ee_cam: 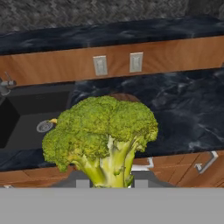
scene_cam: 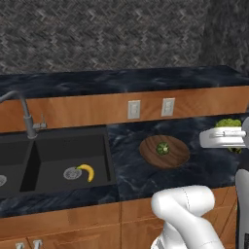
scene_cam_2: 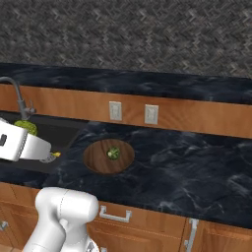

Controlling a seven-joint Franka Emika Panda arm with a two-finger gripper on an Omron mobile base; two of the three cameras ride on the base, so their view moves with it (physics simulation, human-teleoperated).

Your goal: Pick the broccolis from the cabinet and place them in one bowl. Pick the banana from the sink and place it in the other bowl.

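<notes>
My gripper (ee_cam: 109,181) is shut on the pale stalk of a broccoli (ee_cam: 103,129), which looms large in the hand view. The same broccoli (scene_cam: 228,123) shows behind my white hand at the right edge of the left base view, and the broccoli (scene_cam_2: 25,127) also shows at the left edge of the right base view. A small green vegetable (scene_cam: 162,148) lies in the brown wooden bowl (scene_cam: 146,151) on the counter. The banana (scene_cam: 87,171) rests by the drain in the black sink (scene_cam: 53,146). The cabinet and the other bowl are out of view.
A dark curved faucet (scene_cam: 25,113) stands behind the sink. Two wall outlets (scene_cam: 133,109) sit on the wooden backsplash. Dark marble counter (scene_cam_2: 187,167) stretches right of the wooden bowl. Drawers with silver handles (scene_cam_2: 115,215) run below.
</notes>
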